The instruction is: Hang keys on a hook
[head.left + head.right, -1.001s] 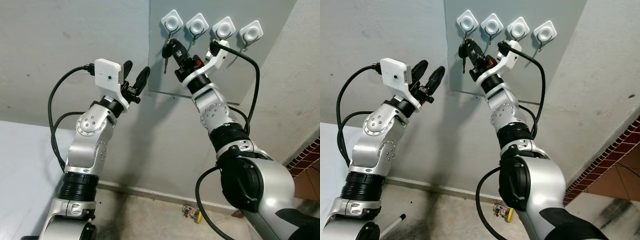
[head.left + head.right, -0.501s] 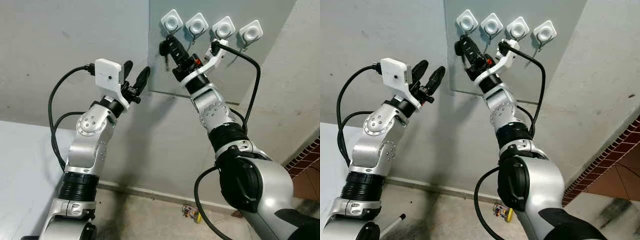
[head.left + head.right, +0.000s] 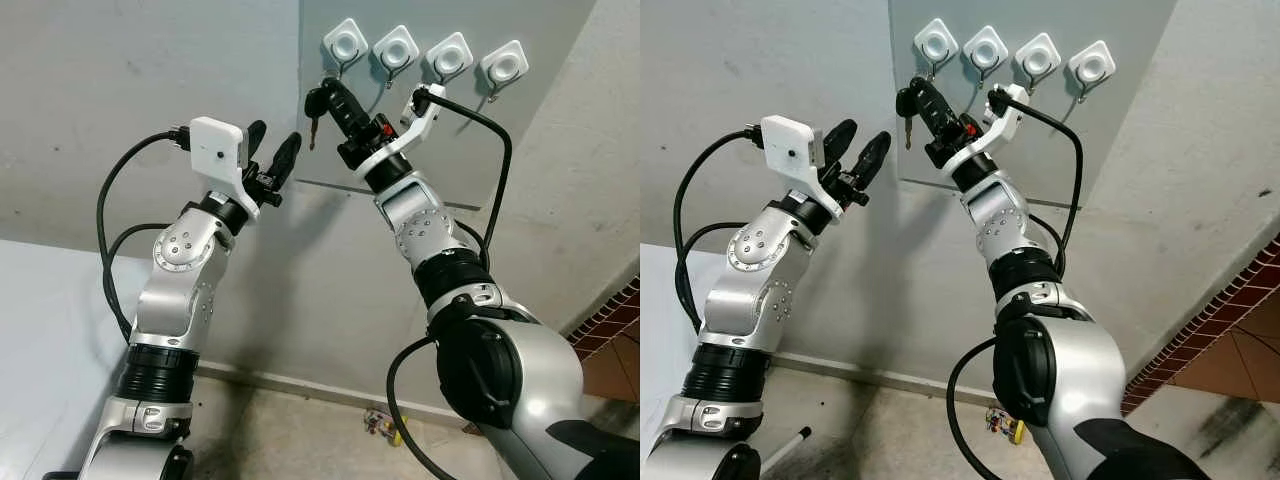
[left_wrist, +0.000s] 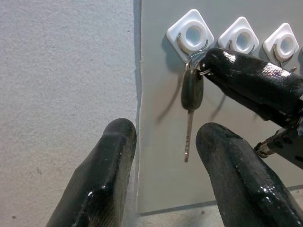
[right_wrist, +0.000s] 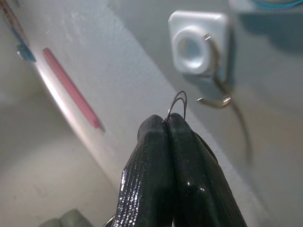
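On the left, the left tool [image 3: 272, 157] is raised toward the grey wall, its two black fingers [image 4: 102, 179] spread apart and holding nothing. Just to its right, at the edge of the smooth grey wall panel [image 3: 350, 150], the black-headed silver key on a thin wire ring [image 4: 191, 101] hangs below the leftmost white diamond-shaped hook [image 4: 191, 36], its ring near the metal prong. The right tool [image 3: 327, 93] has its fingers pressed together on that ring. Three more white diamond-shaped hooks [image 3: 448, 57] line up further right across the panel.
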`<state>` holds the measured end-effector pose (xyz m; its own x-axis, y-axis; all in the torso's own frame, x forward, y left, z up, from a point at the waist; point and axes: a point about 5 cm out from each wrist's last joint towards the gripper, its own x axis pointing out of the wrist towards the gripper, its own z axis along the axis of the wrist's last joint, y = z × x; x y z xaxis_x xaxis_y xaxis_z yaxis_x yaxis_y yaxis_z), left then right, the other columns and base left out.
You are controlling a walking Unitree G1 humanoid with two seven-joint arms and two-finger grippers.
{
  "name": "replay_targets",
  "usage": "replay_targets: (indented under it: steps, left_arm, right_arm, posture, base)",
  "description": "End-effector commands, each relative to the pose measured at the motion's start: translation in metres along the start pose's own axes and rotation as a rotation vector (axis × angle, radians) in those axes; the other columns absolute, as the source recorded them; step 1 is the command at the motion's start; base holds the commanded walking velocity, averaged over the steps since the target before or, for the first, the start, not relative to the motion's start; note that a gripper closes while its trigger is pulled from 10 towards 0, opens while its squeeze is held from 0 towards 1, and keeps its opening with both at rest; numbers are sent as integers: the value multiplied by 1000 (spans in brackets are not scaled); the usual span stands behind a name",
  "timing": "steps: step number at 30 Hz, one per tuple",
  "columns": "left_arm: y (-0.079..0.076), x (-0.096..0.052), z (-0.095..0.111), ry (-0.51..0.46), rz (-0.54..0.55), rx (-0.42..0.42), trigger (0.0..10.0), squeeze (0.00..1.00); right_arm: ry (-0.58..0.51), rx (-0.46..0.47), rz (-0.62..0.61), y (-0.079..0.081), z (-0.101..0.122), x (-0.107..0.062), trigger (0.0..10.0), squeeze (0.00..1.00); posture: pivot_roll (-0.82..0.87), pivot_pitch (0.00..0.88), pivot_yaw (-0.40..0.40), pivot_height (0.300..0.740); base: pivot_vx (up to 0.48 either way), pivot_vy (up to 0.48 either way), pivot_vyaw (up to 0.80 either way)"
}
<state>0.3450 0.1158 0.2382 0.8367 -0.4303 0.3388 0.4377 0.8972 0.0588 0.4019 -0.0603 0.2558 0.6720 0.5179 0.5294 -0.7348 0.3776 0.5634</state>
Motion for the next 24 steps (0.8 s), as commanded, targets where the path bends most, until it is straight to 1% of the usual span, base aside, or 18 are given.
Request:
replay_targets:
  steps: [1, 9, 10, 12, 13, 15, 18, 20, 24]
  left_arm:
    - [-2, 3, 9, -26, -6, 16, 10000, 0]
    - [-2, 3, 10, -28, -4, 16, 10000, 0]
    - [-1, 3, 10, -29, -1, 17, 10000, 0]
    - [-1, 3, 10, -28, 0, 16, 10000, 0]
    - [-1, 2, 10, -30, 2, 16, 10000, 0]
    - [-1, 2, 10, -30, 4, 16, 10000, 0]
    - [1, 1, 10, -30, 10, 16, 10000, 0]
    - [1, 1, 11, -30, 16, 16, 10000, 0]
    - [2, 0, 11, -29, 22, 16, 10000, 0]
  right_arm:
    - [-31, 0, -1, 3, 11, 6, 10000, 0]
    - [-35, 35, -41, 1, 15, 8, 10000, 0]
    - [-35, 52, -59, 1, 15, 9, 10000, 0]
    - [-35, 53, -63, 1, 15, 9, 10000, 0]
    - [-28, 70, -88, -1, 14, 9, 10000, 0]
    - [-25, 74, -103, -2, 14, 9, 10000, 0]
    - [-14, 88, -145, -6, 11, 6, 10000, 0]
    - [-3, 75, -170, -10, 7, 2, 10000, 0]
    - [7, 72, -181, -13, 3, -1, 10000, 0]
  posture:
    - [-43, 0, -59, 740]
    - [-38, 0, -63, 740]
    - [-38, 0, -63, 740]
    - [-38, 0, -63, 740]
    - [-34, 0, -68, 740]
    - [-34, 0, -68, 740]
    - [-30, 0, -72, 740]
    - [-30, 0, -71, 740]
    - [-30, 0, -73, 740]
  base:
    - [0, 0, 0]
    - [0, 0, 0]
    - [0, 0, 0]
    - [0, 0, 0]
    - [0, 0, 0]
    - [0, 0, 0]
    - [0, 0, 0]
    - [0, 0, 0]
    - [0, 0, 0]
